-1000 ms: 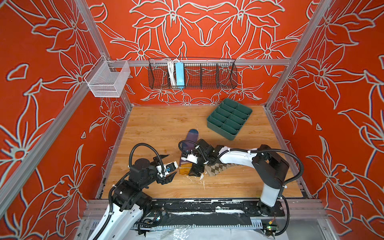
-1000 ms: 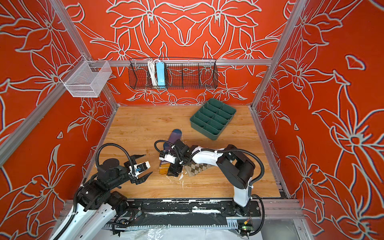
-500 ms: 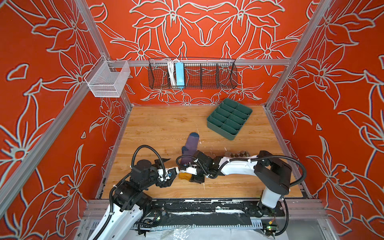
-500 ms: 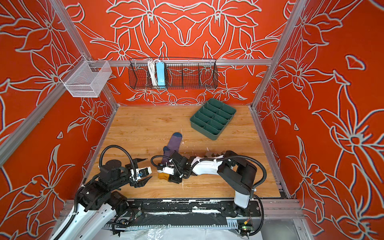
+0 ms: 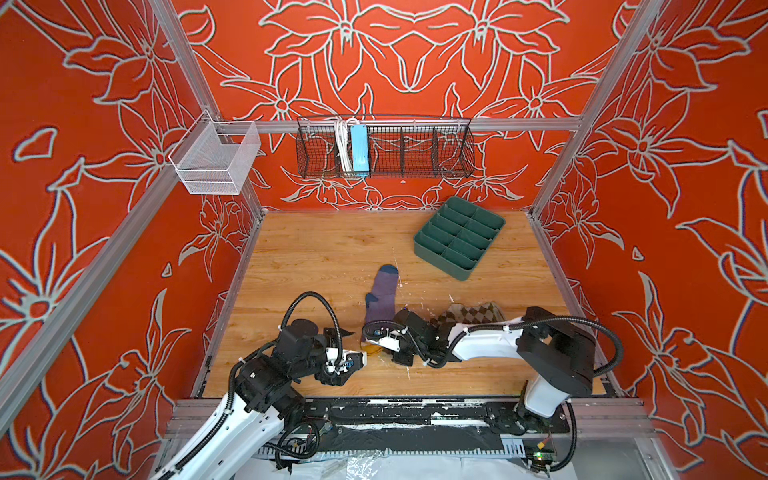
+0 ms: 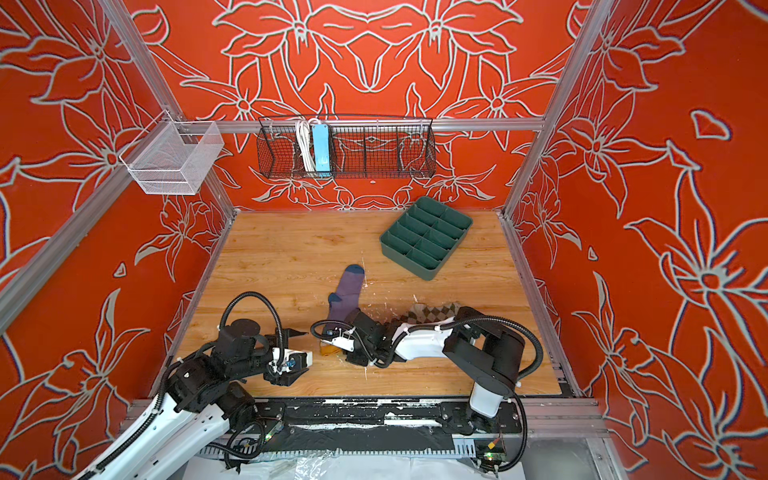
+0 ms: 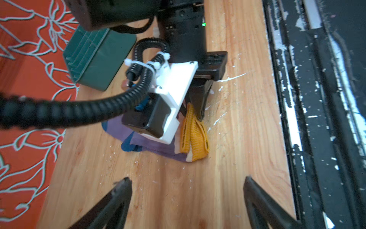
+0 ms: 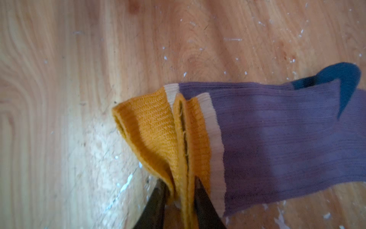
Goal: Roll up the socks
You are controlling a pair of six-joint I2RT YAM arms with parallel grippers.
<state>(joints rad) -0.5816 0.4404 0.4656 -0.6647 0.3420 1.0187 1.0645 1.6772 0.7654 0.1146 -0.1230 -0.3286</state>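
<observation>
The right pincer (image 8: 179,188) is clenched on the bunched mustard-yellow cuff (image 8: 158,126) of a purple sock (image 8: 277,138) of soft ribbed fabric, dark blue at toe and heel, with a thin cream band between cuff and leg. The cuff is folded into upright pleats between the two dark fingers (image 8: 200,190), its pinched end raised a little off the light wooden worktop (image 5: 311,257). The rest of the purple sock lies flat near the middle of the worktop, its toe pointing toward the back wall in both top views.

The left pincer (image 7: 186,179) is released, its jaws spread wide and holding nothing. It hovers low over bare wood just beside the cuff, apart from it.

A beige-and-brown argyle diamond-patterned sock (image 5: 469,313) lies behind the right arm, which partly hides it. A dark green plastic compartment tray (image 5: 438,264) sits at the back right, well apart from both socks.
</observation>
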